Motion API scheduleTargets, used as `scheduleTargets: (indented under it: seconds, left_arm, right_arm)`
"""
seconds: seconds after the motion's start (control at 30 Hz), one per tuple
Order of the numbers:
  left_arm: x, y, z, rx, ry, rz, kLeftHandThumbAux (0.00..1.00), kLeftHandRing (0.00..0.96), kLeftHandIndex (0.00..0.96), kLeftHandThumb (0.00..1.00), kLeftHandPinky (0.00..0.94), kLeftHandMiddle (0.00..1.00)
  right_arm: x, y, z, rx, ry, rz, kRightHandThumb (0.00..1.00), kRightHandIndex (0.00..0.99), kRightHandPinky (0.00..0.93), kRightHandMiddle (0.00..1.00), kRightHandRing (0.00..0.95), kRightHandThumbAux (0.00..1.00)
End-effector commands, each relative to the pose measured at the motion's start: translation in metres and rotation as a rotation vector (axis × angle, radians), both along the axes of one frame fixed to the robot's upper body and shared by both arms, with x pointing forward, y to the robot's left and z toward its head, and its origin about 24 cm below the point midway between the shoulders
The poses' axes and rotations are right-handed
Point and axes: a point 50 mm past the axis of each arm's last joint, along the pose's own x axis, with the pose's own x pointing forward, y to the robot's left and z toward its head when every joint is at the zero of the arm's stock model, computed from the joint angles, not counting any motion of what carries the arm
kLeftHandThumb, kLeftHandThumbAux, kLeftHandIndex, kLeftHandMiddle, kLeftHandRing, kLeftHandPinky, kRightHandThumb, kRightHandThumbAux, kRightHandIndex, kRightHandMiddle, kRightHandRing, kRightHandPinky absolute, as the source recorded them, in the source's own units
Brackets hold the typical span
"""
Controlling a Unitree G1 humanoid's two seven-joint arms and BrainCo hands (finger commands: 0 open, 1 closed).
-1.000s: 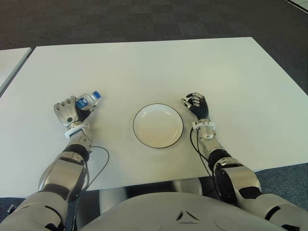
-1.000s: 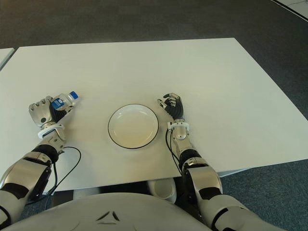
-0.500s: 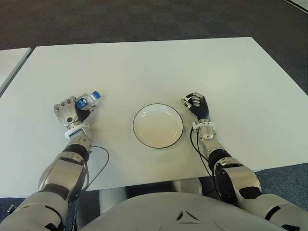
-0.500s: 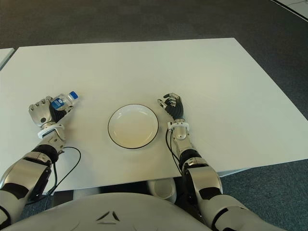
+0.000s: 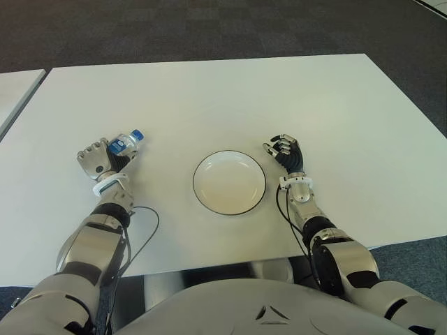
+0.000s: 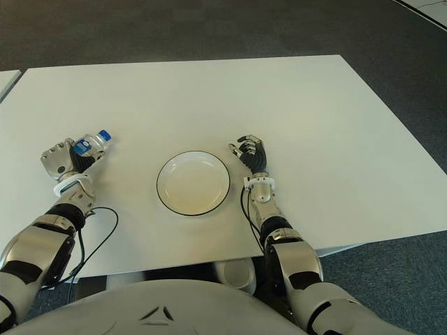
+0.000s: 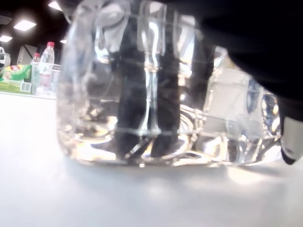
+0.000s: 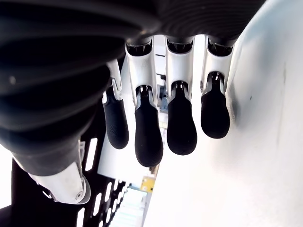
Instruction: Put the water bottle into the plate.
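The left hand is on the left side of the plate, well apart from it, and its fingers are curled around the water bottle. The bottle is tilted: its blue cap points away from the robot and a little toward the plate, while its lower part is hidden inside the hand. In the left wrist view the clear body of the bottle fills almost the whole picture, very close to the white counter below it; I cannot tell if it touches the surface. The bottle is not in the plate.

The plate is white with a thin dark rim, and it lies on the counter in front of the robot, between the two hands. Nothing is inside the plate.

The right hand shows just beside the plate, on its right side. In the right wrist view its fingers are bent loosely, side by side, and they hold nothing.

A thin black cable runs in a loop on the counter near the left forearm, on the robot's side of the plate. Behind the counter, on the far side from the plate, is a dark carpet floor.
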Motion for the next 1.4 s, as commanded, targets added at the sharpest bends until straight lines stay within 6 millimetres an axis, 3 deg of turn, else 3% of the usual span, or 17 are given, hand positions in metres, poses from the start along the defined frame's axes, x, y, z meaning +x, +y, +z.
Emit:
scheduleTargets:
  seconds: [0.03, 0.67, 1.4]
  left_arm:
    - [-0.034, -0.016, -0.042, -0.177, 0.205, 0.053, 0.694, 0.873, 0.444, 0.747, 0.886, 0.874]
    - [-0.029, -0.017, -0.038, -0.227, 0.139, 0.041, 0.696, 0.875, 0.444, 0.748, 0.868, 0.884]
    - [-0.024, -0.021, -0.014, -0.326, -0.296, -0.111, 0.697, 0.883, 0.443, 0.752, 0.832, 0.895]
  right_arm:
    - [-0.009, -0.001, -0.013, 0.001, 0.06, -0.008, 0.709, 0.432, 0.676, 0.67, 0.685, 0.727]
    - [-0.008, -0.001, -0.011, -0.008, 0.046, -0.006, 0.708, 0.433, 0.663, 0.678, 0.689, 0.728]
    - [-0.007, -0.001, -0.011, -0.012, 0.06, -0.004, 0.708, 0.432, 0.674, 0.675, 0.688, 0.728]
